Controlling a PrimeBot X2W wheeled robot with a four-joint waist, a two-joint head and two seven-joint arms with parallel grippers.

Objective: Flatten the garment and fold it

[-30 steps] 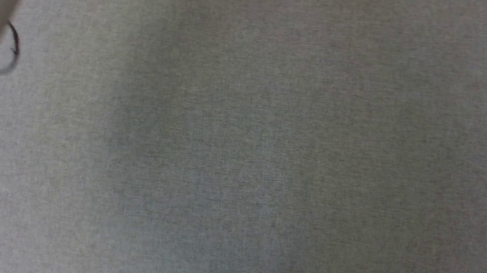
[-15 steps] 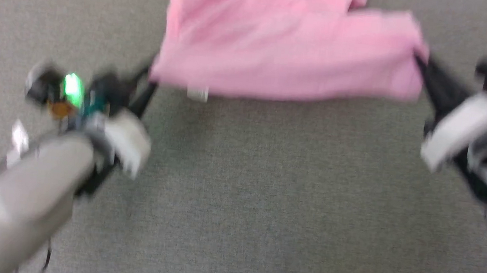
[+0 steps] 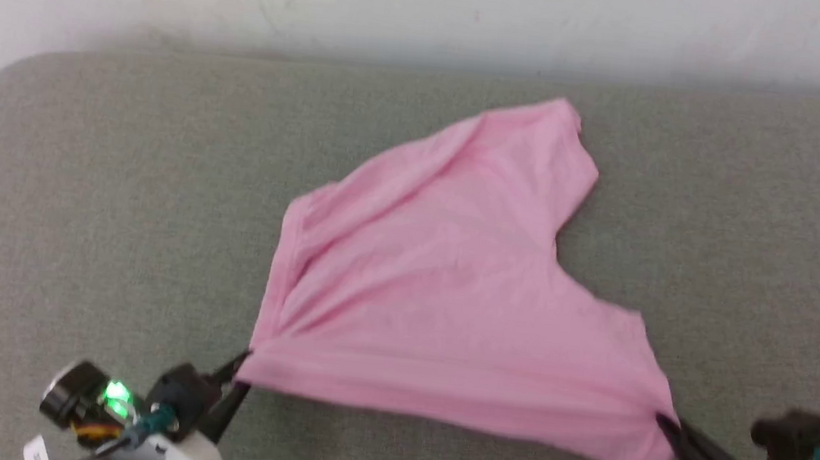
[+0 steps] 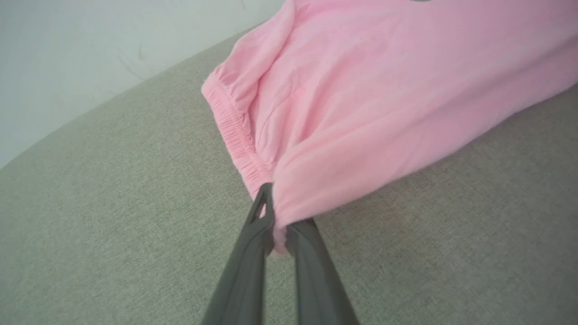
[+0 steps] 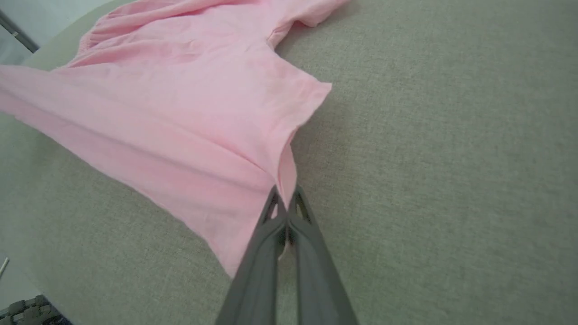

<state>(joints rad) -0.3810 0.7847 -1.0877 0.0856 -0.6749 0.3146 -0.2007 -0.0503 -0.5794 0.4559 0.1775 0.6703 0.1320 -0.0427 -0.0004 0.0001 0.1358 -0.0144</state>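
The pink garment (image 3: 440, 302) lies spread on the grey fabric-covered desk (image 3: 77, 210), its near edge stretched between both claws. The left claw (image 3: 240, 372) pinches the corner by the gathered band. The right claw (image 3: 664, 426) pinches the opposite near corner.

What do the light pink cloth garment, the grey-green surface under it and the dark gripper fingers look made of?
Light pink garment: thin, soft cloth, matte; it drapes in fine creases, and its gathered band looks elastic.
Grey-green surface: woven upholstery-type fabric, matte, with a flecked weave showing.
Dark grey gripper fingers: probably moulded plastic or rubber, smooth with a dull finish; can't tell which.
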